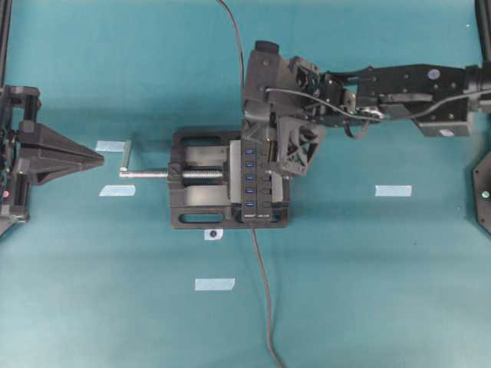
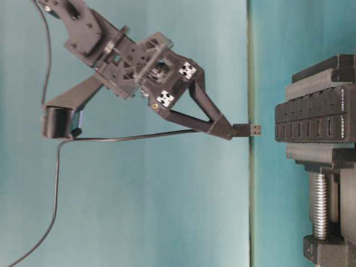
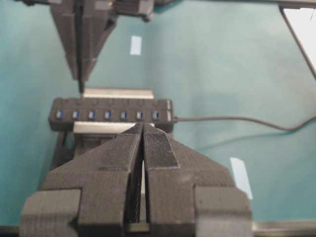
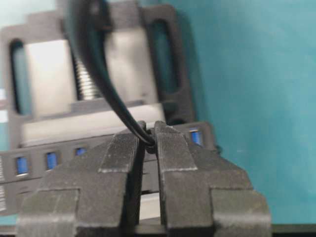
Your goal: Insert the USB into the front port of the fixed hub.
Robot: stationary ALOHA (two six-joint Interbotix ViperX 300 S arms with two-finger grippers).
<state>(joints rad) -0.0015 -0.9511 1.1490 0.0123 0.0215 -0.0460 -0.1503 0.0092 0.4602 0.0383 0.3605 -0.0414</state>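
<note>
Between my right gripper [image 2: 229, 131] jaws the USB [image 2: 253, 130] sat clamped, just short of the fixed hub [image 2: 311, 119]; next I needed alignment with its end port; left gripper [image 3: 143, 129] jaws were shut, empty.

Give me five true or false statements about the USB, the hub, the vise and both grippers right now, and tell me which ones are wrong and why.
1. The right gripper is shut on the USB. True.
2. The USB is already seated in a port of the fixed hub. False: a gap still separates its metal tip from the hub.
3. The black screw vise clamps the hub. True.
4. The left gripper holds the cable. False: it is shut on nothing, beside the vise handle.
5. The hub's ports are red. False: they are blue.
</note>
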